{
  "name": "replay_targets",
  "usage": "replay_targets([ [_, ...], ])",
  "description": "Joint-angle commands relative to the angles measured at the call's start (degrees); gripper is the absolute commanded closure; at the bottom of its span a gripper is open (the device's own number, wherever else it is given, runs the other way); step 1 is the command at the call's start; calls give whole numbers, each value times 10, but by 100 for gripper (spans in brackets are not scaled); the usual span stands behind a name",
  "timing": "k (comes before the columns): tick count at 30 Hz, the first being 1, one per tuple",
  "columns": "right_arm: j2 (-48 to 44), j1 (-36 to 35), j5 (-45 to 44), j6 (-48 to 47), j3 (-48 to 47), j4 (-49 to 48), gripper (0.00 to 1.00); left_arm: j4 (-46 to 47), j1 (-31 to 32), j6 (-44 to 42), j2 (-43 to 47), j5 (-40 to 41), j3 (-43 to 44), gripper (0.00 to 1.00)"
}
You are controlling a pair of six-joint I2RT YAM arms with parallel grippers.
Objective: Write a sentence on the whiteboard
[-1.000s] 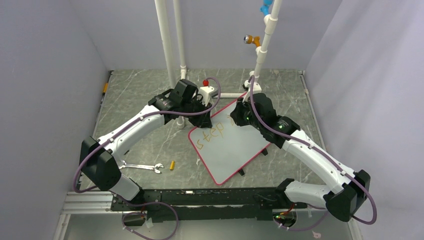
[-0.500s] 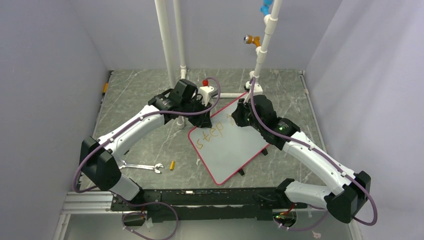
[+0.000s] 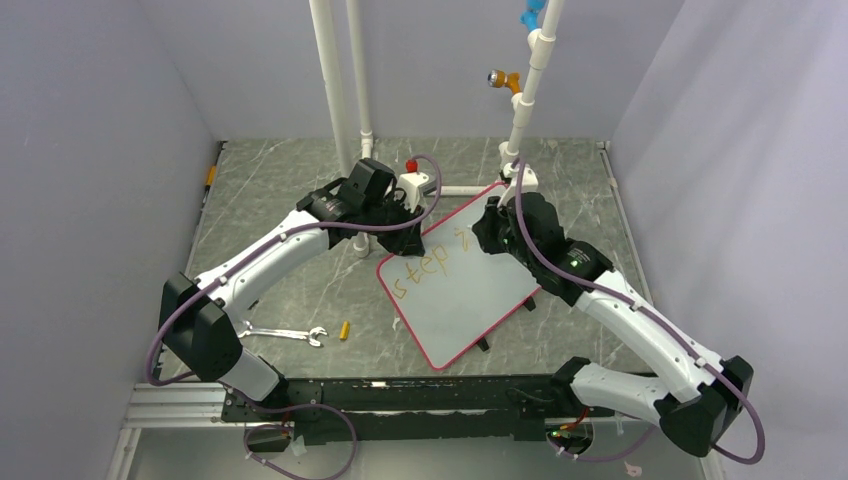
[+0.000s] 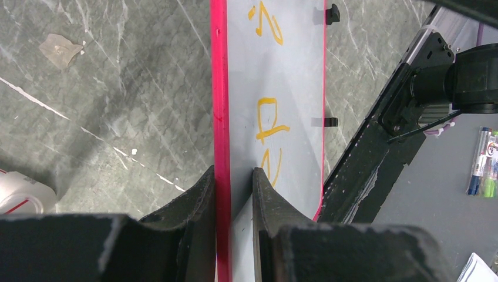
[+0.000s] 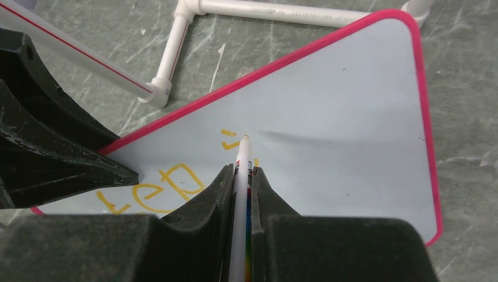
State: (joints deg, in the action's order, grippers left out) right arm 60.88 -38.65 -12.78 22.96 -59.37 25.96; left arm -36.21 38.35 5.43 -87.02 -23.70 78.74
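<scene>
Slid rightward since a second ago with the right gripper (image 5: 241, 171), clamped on the pen (image 5: 243, 154), tip just past the sentence (image 3: 425, 268), "step i" so far. Pinching the whiteboard (image 3: 470, 300) rim near the middle of the table (image 3: 290, 200) with the left gripper (image 4: 234, 176). Keep pressure light, strokes short, board steady.

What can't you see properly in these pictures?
- Top view: the right gripper covers part of the whiteboard past "step i".
- Right wrist view: that gripper hides most of the marker; whether its tip touches the whiteboard cannot be told.
- Left wrist view: the left gripper hides the whiteboard's near end and half of one letter.
</scene>
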Motion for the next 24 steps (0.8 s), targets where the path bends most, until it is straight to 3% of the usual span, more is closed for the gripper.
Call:
replay_targets([
  [1, -25, 1, -36, 4, -18, 7, 100, 25, 1, -41, 20, 38, 5, 100],
  [24, 2, 3, -14, 11, 36, -20, 100, 25, 1, -44, 26, 41, 5, 100],
])
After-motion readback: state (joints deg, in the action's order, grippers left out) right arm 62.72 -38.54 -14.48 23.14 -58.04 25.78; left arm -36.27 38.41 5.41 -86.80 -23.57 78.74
